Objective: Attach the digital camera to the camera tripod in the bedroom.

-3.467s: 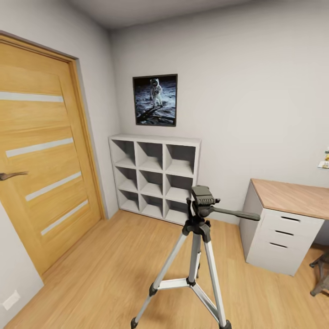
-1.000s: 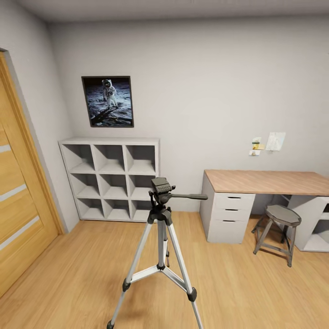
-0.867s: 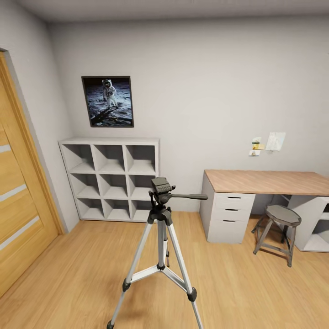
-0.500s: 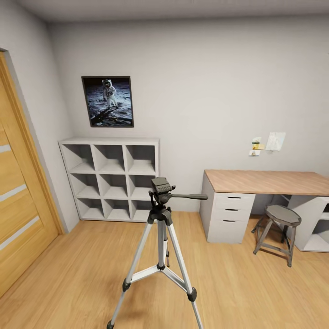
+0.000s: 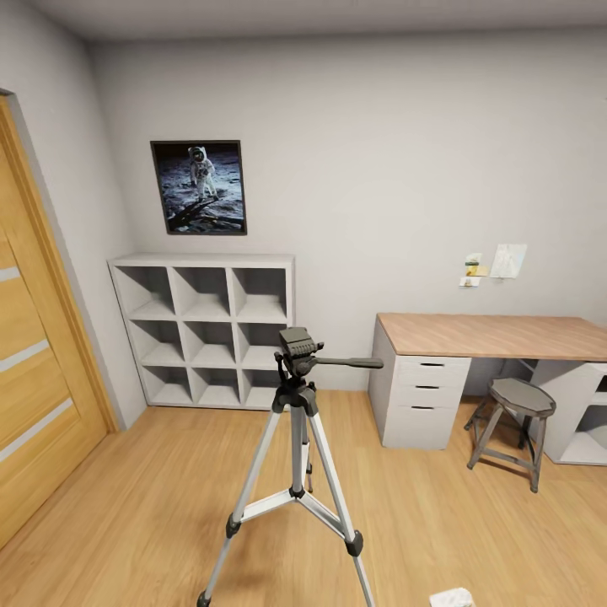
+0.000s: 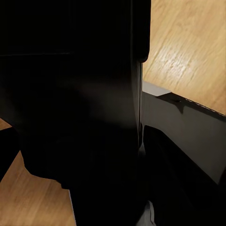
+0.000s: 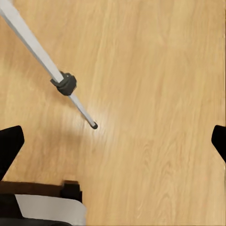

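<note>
Tripod [image 5: 297, 438] stands on the wood floor [image 5: 472, 539] before the white cube shelf [image 5: 205, 330]. In the right wrist view, the right gripper [image 7: 113, 141] points down, fingers spread wide, above one tripod leg [image 7: 47, 66]. Left gripper's state cannot be told.

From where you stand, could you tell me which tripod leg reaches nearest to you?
The right-hand leg of the tripod: it runs off the bottom of the head view, while the left leg's foot stops just inside it.

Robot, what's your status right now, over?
Right jaws wide open, empty. Left jaws: dark shape close up, state unclear. Camera tripod upright on the floor ahead. Stool, desk off to the side.
</note>
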`<state>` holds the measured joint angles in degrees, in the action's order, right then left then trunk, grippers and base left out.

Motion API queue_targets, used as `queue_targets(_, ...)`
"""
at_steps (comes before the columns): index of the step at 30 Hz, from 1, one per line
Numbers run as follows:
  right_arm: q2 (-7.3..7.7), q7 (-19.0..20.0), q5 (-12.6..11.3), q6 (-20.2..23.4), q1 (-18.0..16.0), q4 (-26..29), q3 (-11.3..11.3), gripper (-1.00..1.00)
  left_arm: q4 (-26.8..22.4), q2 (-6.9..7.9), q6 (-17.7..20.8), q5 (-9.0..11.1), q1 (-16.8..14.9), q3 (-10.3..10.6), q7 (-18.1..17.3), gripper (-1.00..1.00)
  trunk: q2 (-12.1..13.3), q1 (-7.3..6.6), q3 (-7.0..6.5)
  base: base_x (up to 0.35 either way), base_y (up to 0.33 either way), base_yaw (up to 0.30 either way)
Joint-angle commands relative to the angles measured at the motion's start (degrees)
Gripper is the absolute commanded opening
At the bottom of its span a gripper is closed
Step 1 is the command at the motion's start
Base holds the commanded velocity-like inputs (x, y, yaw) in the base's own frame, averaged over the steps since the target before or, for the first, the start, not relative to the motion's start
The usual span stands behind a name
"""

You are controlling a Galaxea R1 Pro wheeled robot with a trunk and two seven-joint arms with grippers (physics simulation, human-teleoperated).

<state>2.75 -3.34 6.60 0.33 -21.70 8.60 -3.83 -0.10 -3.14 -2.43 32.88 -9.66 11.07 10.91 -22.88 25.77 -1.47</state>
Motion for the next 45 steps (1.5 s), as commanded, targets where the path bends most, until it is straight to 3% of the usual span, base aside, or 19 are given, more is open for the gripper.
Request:
queue_targets(1,0.03,-0.2,0.5,0.7,0.0,2.2,-0.4,1.00,0.0,-0.02,-0.1,0.4,0.0,0.5,0.1,-1.00,0.0,0.02,0.03,0.000,0.000,0.000)
queue_targets(5,0.02,-0.3,0.8,5.8,-0.1,13.6,-0.4,1.00,0.0,-0.05,-0.1,0.4,0.0,0.5,0.1,-1.00,0.0,0.02,0.03,0.000,0.000,0.000)
queue_targets(9,0.03,-0.6,0.8,9.4,-0.9,20.5,-0.5,1.00,0.0,-0.05,-0.1,0.4,0.0,0.5,0.1,-1.00,0.0,0.02,0.03,0.000,0.000,0.000)
queue_targets(11,-0.16,-0.7,0.8,10.8,-3.1,23.3,-0.5,1.00,0.0,-0.08,-0.1,0.4,0.0,0.5,0.1,-1.00,0.0,0.02,0.03,0.000,0.000,0.000)
queue_targets(15,-0.57,-0.9,0.5,11.8,-7.8,24.1,-0.4,1.00,0.0,-0.10,0.0,0.4,0.0,0.5,0.1,-1.00,0.0,0.02,0.03,0.000,0.000,0.000)
queue_targets(21,-1.02,-1.4,0.0,13.3,-17.9,20.1,0.2,1.00,0.0,-0.08,0.0,0.4,0.0,0.5,0.1,-1.00,0.0,0.02,0.03,0.000,0.000,0.000)
queue_targets(29,-0.75,0.6,-0.1,19.1,-22.9,21.0,0.4,1.00,0.0,-0.03,0.0,0.5,0.0,0.4,0.1,-1.00,0.0,0.02,0.03,0.000,0.000,0.000)
queue_targets(32,-0.66,4.0,-0.4,20.9,-23.3,23.5,0.3,1.00,0.0,-0.03,0.0,0.5,0.0,0.4,0.1,-1.00,0.0,0.02,0.03,0.000,0.000,0.000)
queue_targets(38,0.08,19.3,-0.2,22.4,-23.6,27.0,0.2,1.00,0.0,-0.03,0.0,0.5,0.0,0.4,0.1,-1.00,0.0,0.02,0.03,0.000,0.000,0.000)
queue_targets(39,0.84,23.9,0.0,22.5,-23.7,27.2,0.1,1.00,0.0,-0.03,0.0,0.5,0.0,0.4,0.1,-1.00,0.0,0.02,0.03,0.000,0.000,0.000)
queue_targets(45,5.07,36.2,1.1,22.2,-23.9,27.4,-0.4,1.00,0.0,0.03,0.0,0.5,0.0,0.4,0.1,-1.00,0.0,0.02,0.03,0.000,0.000,0.000)
